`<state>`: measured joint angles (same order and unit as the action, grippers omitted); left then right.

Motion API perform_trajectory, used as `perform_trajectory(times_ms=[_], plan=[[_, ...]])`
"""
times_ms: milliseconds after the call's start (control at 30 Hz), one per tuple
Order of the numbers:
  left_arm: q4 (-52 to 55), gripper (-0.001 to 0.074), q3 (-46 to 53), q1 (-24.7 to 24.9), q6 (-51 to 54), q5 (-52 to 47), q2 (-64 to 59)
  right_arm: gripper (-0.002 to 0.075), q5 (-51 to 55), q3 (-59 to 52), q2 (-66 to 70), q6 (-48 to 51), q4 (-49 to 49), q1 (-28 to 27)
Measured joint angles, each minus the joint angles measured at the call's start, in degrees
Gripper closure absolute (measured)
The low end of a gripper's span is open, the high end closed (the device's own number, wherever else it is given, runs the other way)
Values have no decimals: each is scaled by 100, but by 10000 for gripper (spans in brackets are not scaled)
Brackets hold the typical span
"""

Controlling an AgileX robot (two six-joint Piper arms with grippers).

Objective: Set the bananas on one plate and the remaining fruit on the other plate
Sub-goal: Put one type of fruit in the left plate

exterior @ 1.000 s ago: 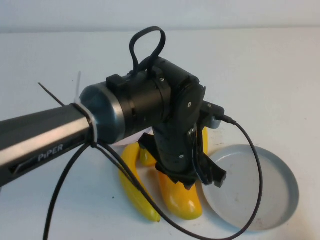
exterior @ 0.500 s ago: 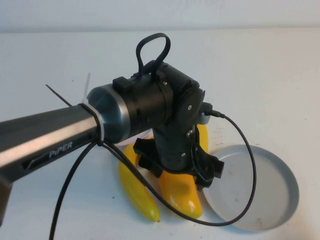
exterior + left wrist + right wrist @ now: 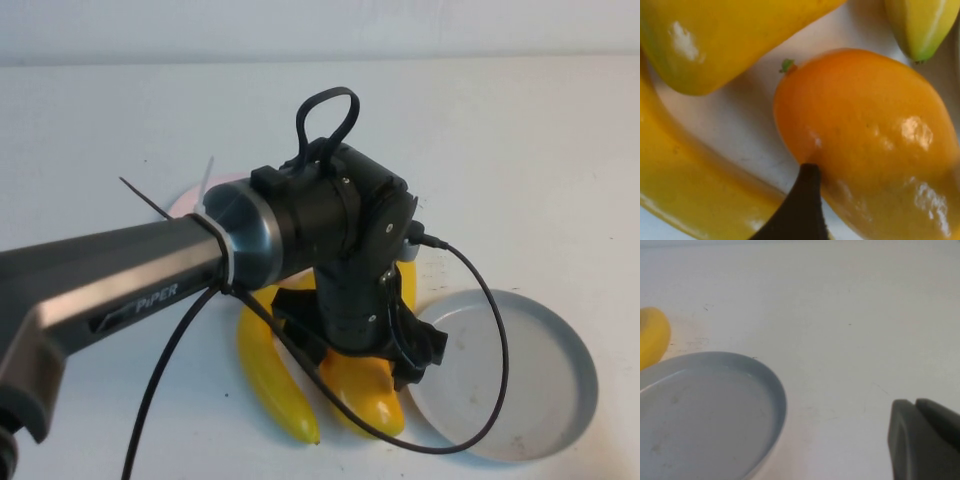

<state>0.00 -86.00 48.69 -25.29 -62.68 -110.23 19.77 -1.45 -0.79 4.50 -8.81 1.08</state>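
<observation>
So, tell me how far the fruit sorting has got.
Done: nothing visible; the grey plate is empty, the pink plate mostly hidden. In hand: left pincer low over a mango-like fruit; right pincer beside the grey plate. Left: plating the bananas and other fruit.

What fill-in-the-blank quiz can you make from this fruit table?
1. The right pincer is near the ___ plate, which holds no fruit.
2. The left pincer is low over the plump orange ___.
3. The banana lies on the robot's ___ of that fruit.
Missing words: grey; mango; left.
</observation>
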Motion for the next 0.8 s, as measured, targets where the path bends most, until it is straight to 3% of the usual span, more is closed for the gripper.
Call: perform_trajectory(times_ms=[533,700,800], plan=[[0,66,2,-86,0,102,-430,743,0,0,0,0,-26,0],[0,169,2,-86,68,-14,-430,743,0,0,0,0,-26,0],[0,178,-2,-86,144,-14,-430,743,0,0,0,0,-35,0]])
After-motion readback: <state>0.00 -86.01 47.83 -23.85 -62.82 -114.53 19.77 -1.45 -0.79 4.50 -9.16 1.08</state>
